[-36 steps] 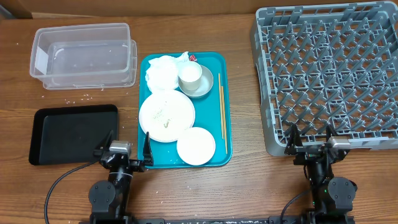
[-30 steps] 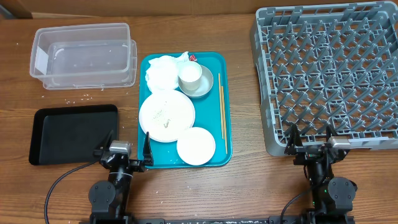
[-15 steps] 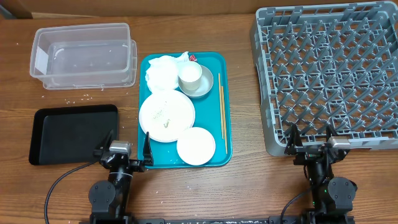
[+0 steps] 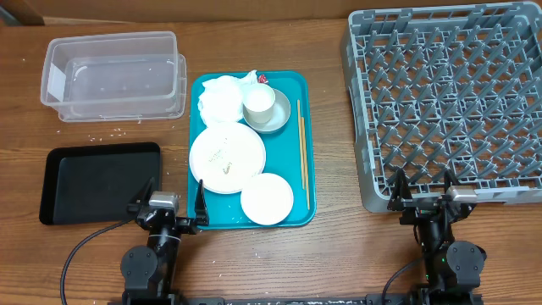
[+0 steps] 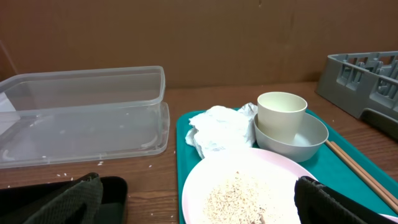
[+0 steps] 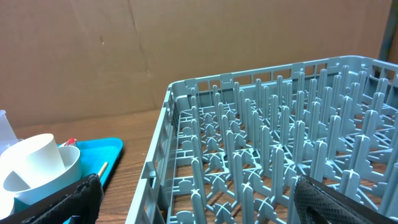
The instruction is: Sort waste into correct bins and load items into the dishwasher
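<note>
L claw (image 4: 169, 206) & R claw (image 4: 423, 200) both gaped wide, nothing held. Rice plate (image 4: 227, 152) lay just ahead of L claw, napkin (image 4: 218, 95) beyond it. Rack (image 4: 449, 102) ahead of R. Risk: a tilted plate would spill rice short of the tub (image 4: 114, 78).

The bench (image 4: 339, 263) is seen straight down from overhead. Each wrist view is aimed low and level ahead of its jaws, close in; the cup (image 5: 281, 114) is shared by all three.
</note>
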Tool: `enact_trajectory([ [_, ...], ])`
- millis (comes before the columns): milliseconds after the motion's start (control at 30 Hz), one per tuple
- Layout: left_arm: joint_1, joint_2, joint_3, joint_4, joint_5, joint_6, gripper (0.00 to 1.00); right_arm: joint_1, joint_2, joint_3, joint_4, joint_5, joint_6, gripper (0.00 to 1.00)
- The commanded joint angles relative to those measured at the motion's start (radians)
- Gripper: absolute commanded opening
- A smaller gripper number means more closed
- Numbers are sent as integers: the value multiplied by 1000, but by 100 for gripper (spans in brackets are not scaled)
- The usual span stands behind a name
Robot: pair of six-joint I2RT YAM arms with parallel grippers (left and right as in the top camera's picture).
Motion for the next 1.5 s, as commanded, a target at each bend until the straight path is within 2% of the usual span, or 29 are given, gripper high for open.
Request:
enact_trajectory([
  [0,6,-11,-4,-4,-7,1,100,0,-9,-10,6,6,-3,100],
  [733,6,-11,-4,-4,-7,0,100,0,-9,-10,6,6,-3,100],
  [833,6,-11,-4,23,-74,-21,100,0,-9,-10,6,6,-3,100],
  [900,5,-11,-4,39,49,-131,100,0,-9,-10,6,6,-3,100],
  [967,5,-11,-4,21,271,-298,100,0,-9,-10,6,6,-3,100],
  [1067,5,-10,-3,40,491,-528,100,0,-9,-10,6,6,-3,100],
  [1167,5,-10,-3,55,510,-714,100,0,-9,-10,6,6,-3,100],
  [1267,6,-10,-3,188,508,-864,100,0,-9,-10,6,6,-3,100],
  [1400,6,-10,-1,509,504,-864,100,0,-9,-10,6,6,-3,100],
  [1467,6,-10,13,579,472,-865,100,0,-9,-10,6,6,-3,100],
])
